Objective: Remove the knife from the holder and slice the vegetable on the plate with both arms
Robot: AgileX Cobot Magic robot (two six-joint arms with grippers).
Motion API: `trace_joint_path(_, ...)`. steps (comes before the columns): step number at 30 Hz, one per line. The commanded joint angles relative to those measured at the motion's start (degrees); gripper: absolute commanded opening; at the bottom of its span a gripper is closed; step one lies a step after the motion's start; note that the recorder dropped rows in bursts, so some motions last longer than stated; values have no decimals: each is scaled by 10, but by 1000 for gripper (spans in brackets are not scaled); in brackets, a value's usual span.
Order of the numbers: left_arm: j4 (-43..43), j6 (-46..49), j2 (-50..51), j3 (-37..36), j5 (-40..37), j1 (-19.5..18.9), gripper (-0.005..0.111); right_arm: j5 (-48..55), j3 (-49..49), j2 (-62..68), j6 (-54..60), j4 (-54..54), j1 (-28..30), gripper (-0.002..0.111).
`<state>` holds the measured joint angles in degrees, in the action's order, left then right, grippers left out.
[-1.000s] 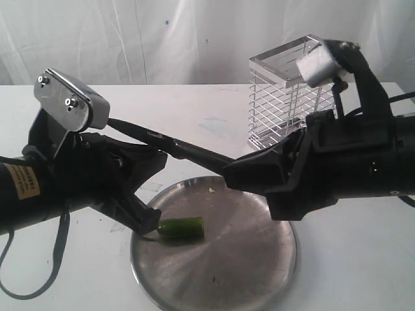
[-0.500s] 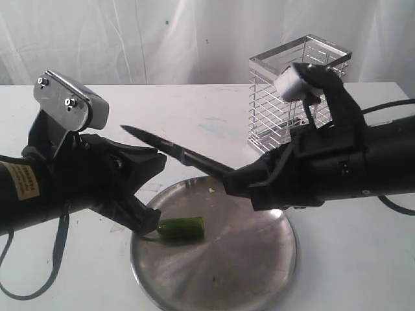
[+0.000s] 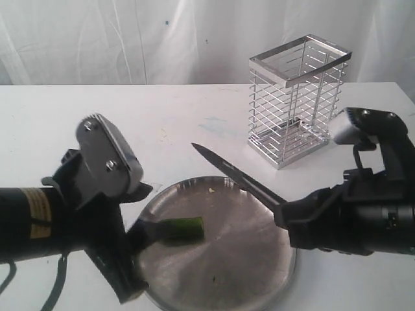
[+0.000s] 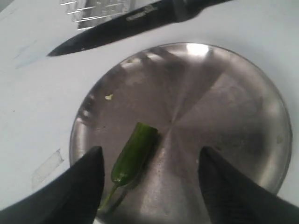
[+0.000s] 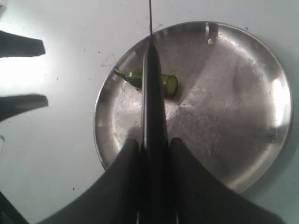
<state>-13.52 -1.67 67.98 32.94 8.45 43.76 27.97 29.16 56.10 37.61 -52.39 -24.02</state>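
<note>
We see the left claw (image 3: 137,259) released at the lower left of the exterior view, its two black fingers (image 4: 86,186) spread wide over the near-left rim of the large round brushed-silver plate (image 3: 259,259). The small glossy green chilli pepper (image 3: 181,228) lies on the left part of that plate, cut end toward the middle and thin stem toward the rim. In the left wrist view the pepper (image 4: 133,151) sits in the gap between the fingers, much nearer one finger than the other, and we cannot make out any contact.

The right claw (image 3: 288,220), at the lower right, is clenched on the black handle of the slim dark pointed knife (image 3: 240,176). The blade slants up and to the left above the plate's far edge, apart from the pepper. In the right wrist view the handle (image 5: 152,93) runs straight across the pepper (image 5: 168,84).

The tall silver wire basket holder (image 3: 295,103) stands upright on the white table (image 3: 162,116) at the upper right, beyond the plate.
</note>
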Motion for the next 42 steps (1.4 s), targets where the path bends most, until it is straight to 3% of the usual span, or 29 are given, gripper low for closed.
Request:
trace_joint_path(1,-50,2,49,30,-44,22,70,-23,-24,-29,-6,3,0,0)
trace_joint_path(10,-65,5,172,119,-89,-14,70,-47,-41,-45,-16,2,0,0)
trace_joint_path(20,-113,11,251,203,-201,-14,70,-71,-46,-46,-19,-16,0,0)
trace_joint_path(30,-114,82,294,205,-202,-14,70,-71,-46,-46,-13,-16,0,0)
trace_joint_path(42,-137,77,308,205,-175,-14,73,-70,-46,-46,-4,-19,0,0)
